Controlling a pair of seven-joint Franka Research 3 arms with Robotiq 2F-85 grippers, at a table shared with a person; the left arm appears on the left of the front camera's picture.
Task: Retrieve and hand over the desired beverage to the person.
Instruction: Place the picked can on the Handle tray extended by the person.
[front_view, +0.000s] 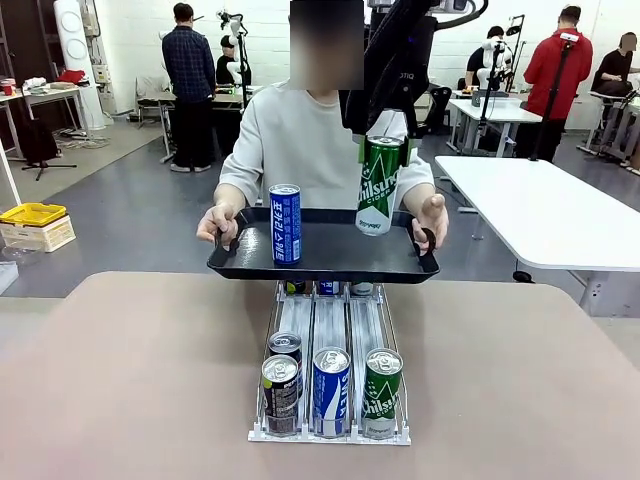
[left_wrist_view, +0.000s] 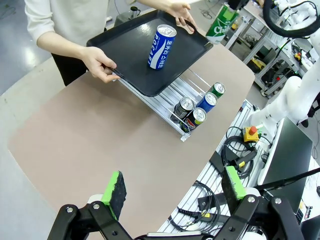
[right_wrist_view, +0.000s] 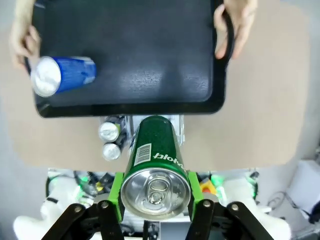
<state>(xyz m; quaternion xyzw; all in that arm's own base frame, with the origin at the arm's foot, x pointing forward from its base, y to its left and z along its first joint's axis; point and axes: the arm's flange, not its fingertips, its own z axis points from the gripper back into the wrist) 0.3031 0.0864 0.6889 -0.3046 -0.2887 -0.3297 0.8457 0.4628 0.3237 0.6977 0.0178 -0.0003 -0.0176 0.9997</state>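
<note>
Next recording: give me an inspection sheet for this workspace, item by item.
Surface: tan table, bare apart from a can rack.
Job's things: green can above black tray that the person holds; blue can upright on it; four cans at the rack's front.
Clutter: nothing seen.
End effectors: right end effector shut on green can; left end effector open, empty.
Cables: bundle beside the table edge.
Surroundings: white tables, other people, yellow tray.

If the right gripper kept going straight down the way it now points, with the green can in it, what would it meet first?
Most likely the black tray the person holds: the right gripper points down with the green can near the tray's near rim, though depth is unclear.
</note>
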